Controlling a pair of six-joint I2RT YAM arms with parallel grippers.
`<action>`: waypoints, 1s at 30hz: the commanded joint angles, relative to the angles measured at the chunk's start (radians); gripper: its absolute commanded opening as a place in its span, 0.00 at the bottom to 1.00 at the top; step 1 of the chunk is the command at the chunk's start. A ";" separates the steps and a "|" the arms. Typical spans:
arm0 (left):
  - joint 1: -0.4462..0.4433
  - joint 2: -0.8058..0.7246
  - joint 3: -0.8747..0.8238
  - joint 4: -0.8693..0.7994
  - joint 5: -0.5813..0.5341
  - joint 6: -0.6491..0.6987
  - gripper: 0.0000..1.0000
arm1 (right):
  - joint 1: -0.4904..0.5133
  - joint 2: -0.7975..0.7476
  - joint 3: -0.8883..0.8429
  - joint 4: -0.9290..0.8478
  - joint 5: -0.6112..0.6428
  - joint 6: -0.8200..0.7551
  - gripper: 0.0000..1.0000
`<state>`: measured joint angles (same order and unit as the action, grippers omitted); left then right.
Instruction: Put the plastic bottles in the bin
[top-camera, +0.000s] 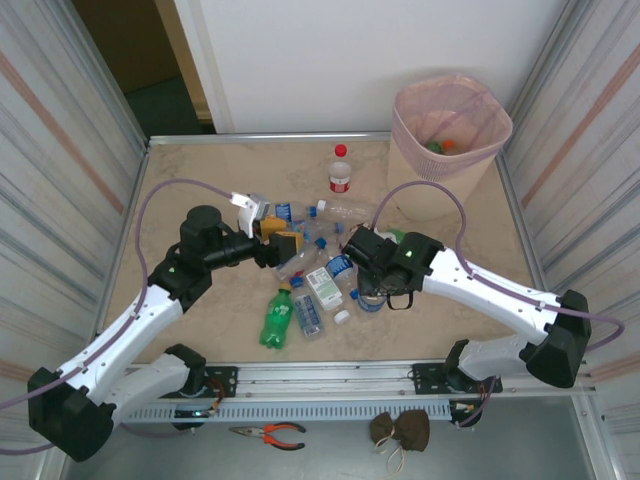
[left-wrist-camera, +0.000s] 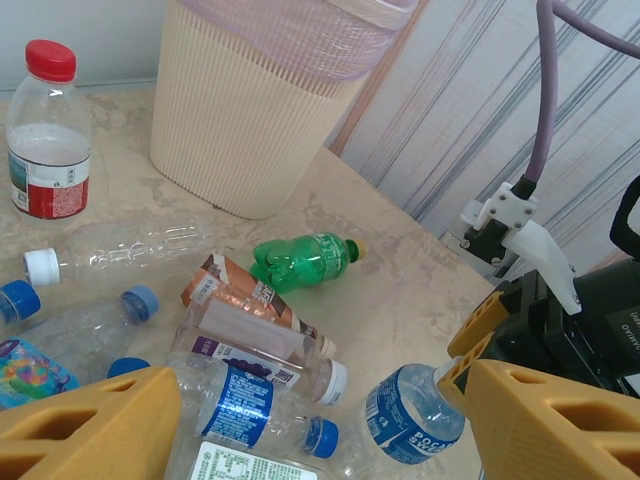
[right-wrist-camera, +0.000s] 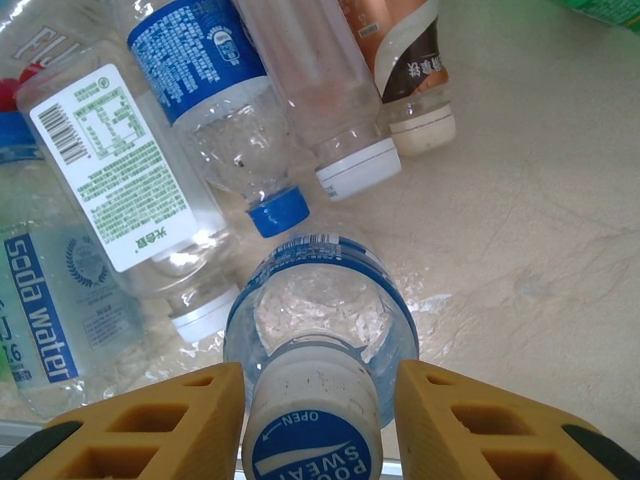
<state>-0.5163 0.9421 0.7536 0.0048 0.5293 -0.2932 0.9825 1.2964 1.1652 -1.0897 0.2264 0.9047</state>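
Several small plastic bottles lie heaped mid-table. My right gripper is open, its yellow fingers straddling the white cap of an upright blue-labelled Pocari Sweat bottle, with a slim gap on the right side. That same bottle shows in the left wrist view too. My left gripper hangs open above the heap's left side, holding nothing. A red-capped bottle stands apart near the back. One green bottle lies at the front, another towards the bin, which stands at the back right with its pink liner.
A white-capped clear bottle lies near the front. Green and orange items rest inside the bin. Striped walls close in the table's left and right sides. Pliers and a dark pouch lie below the front rail.
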 joint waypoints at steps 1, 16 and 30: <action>0.006 -0.019 -0.012 0.026 -0.009 -0.004 0.76 | 0.008 0.009 0.004 -0.016 -0.011 -0.018 0.42; 0.006 -0.031 -0.013 0.020 -0.018 -0.004 0.76 | 0.009 -0.004 0.049 -0.051 0.008 -0.034 0.27; 0.006 -0.059 -0.011 0.012 -0.048 -0.008 0.76 | -0.221 -0.144 0.246 -0.141 -0.077 -0.212 0.25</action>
<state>-0.5163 0.9043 0.7464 0.0044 0.4992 -0.2932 0.8185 1.1896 1.3457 -1.1919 0.1825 0.7750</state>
